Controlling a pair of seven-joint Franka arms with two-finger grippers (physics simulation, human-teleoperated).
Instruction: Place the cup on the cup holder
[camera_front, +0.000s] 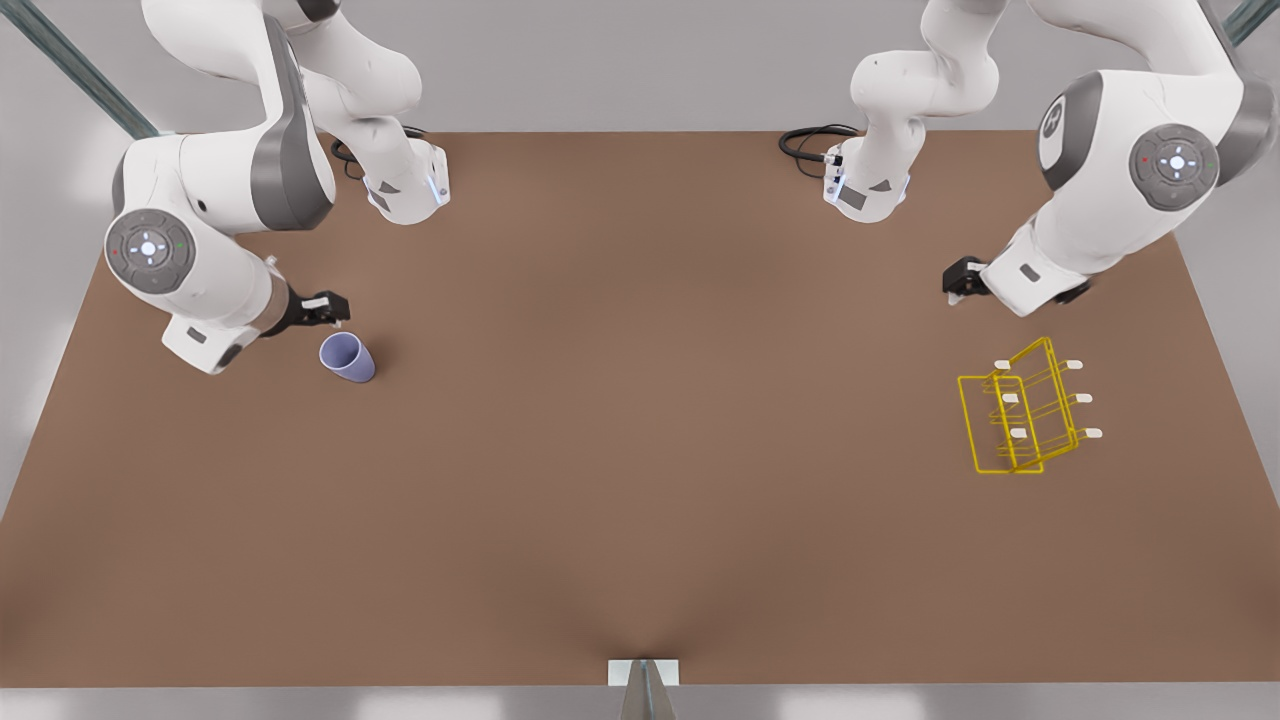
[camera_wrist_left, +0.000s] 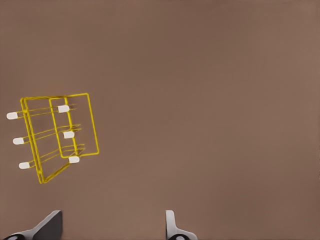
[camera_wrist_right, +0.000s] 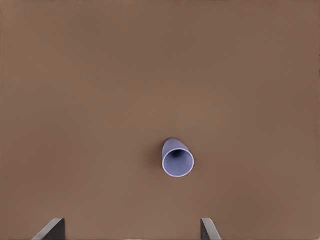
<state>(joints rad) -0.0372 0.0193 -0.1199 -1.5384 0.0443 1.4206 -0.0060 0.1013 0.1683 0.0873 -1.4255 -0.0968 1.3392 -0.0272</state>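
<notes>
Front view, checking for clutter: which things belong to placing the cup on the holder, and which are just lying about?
Belong to the job:
cup, upright by the right claw
cup holder, near the left claw

Lying about:
nothing beyond the table

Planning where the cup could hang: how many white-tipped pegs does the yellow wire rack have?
6, on the yellow wire cup holder: three along the side toward the front view's right, three along its left side. None look hidden.
</notes>
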